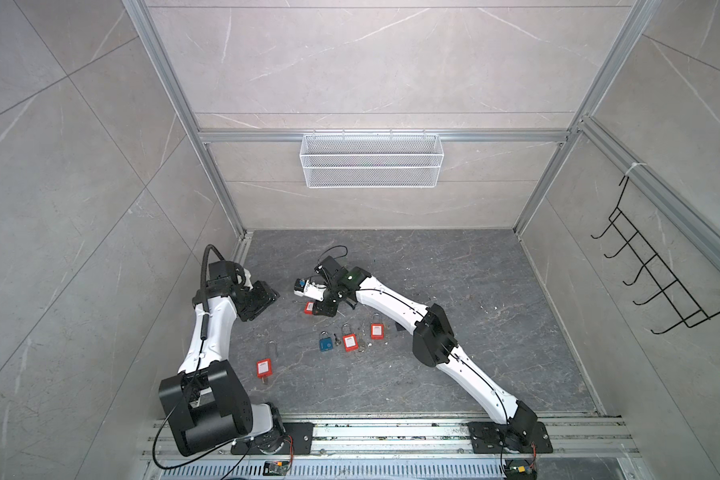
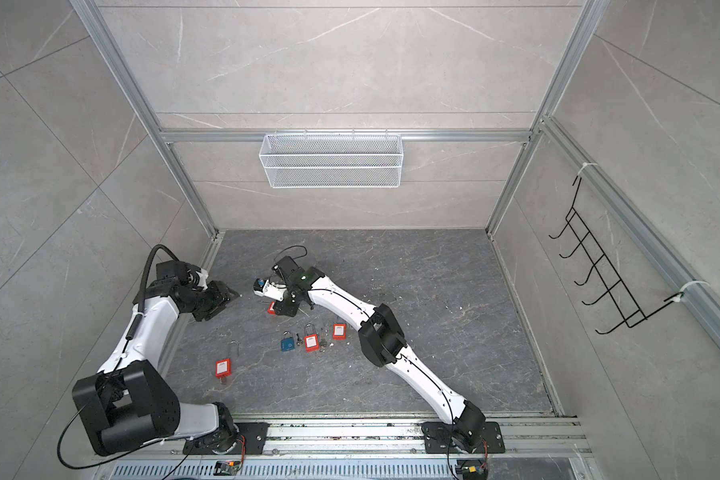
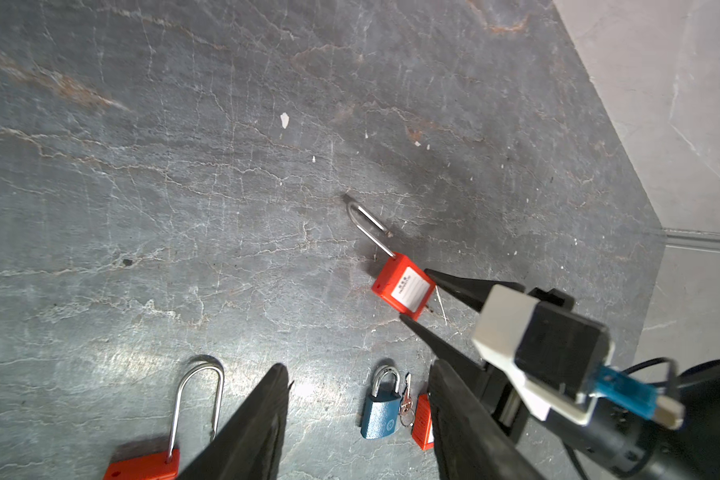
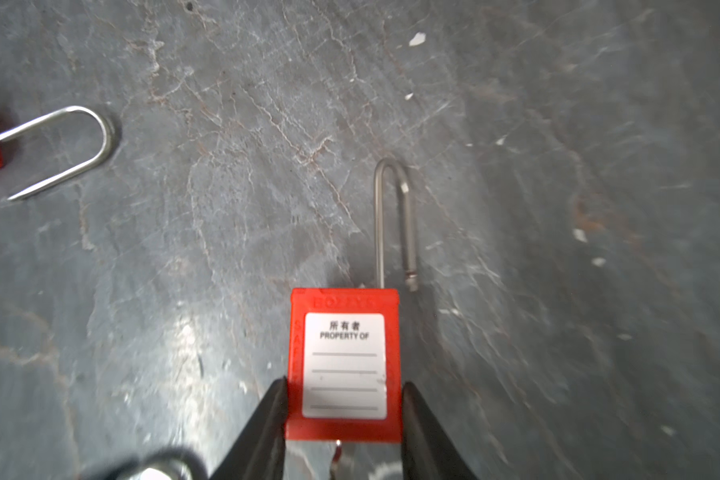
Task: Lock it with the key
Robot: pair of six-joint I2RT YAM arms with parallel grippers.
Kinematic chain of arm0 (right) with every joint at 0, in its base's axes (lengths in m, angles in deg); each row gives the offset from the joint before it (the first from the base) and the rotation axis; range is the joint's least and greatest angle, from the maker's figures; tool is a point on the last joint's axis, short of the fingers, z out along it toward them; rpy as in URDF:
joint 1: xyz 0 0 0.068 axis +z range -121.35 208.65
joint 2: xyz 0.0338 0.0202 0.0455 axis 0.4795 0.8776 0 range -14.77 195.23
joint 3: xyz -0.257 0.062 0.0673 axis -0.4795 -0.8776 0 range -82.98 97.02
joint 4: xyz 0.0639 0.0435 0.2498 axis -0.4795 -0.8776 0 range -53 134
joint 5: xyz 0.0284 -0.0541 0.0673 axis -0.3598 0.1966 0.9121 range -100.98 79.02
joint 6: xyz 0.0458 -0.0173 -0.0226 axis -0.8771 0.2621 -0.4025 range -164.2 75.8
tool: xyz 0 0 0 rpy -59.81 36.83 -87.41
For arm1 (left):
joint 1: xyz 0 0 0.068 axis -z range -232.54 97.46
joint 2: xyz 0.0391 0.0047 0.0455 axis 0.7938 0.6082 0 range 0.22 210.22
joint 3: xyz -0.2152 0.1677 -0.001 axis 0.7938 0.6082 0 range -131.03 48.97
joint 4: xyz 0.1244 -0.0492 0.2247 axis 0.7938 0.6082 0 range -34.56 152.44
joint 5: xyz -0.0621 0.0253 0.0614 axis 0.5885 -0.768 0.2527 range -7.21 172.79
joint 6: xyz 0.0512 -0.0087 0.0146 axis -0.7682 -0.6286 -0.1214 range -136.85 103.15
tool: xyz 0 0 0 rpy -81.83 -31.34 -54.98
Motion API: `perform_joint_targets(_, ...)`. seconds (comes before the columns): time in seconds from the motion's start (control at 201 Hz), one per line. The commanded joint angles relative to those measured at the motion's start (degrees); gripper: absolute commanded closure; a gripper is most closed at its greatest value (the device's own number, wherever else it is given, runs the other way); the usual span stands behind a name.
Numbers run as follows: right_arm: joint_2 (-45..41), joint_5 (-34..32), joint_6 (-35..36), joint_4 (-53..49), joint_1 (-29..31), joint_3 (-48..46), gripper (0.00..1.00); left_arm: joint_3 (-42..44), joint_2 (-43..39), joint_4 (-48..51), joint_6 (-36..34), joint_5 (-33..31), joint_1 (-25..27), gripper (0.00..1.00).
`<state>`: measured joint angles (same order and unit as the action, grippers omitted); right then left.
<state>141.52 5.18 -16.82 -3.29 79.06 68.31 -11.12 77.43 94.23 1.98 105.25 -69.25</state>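
Peering down in both top views, the red padlock (image 1: 308,308) is almost wholly hidden under the right gripper (image 1: 319,309). Only a red corner shows, out over the dark stone table (image 1: 454,311), left of centre. The right wrist view gives it properly: it is held at a tilt, with a red body and a white "PROPERTY OF" label (image 4: 344,365). The long steel shackle (image 4: 393,216) has one leg standing clear of the body. Black fingers (image 4: 275,415) press both sides of that body, so the right gripper is clamped on it. A small metal bit (image 4: 337,451) at the body's far end is blurred and cut off; I can't tell if it's the key. The left gripper (image 3: 357,368) hangs well apart, jaws spread, a blue padlock and a key on the table showing between them.
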Motion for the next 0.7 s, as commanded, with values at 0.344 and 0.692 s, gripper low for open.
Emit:
perform_joint_targets(0.344,-7.7,-0.5,6.8,-7.1,-3.2,-12.2,0.63,2.8,-3.1,-2.3,-1.1,3.2,0.1,0.45)
perform_joint_targets(0.692,-2.8,2.2,3.9,-8.3,-3.3,-6.2,0.07,3.4,-2.2,-2.7,-1.2,3.6,0.5,0.46)
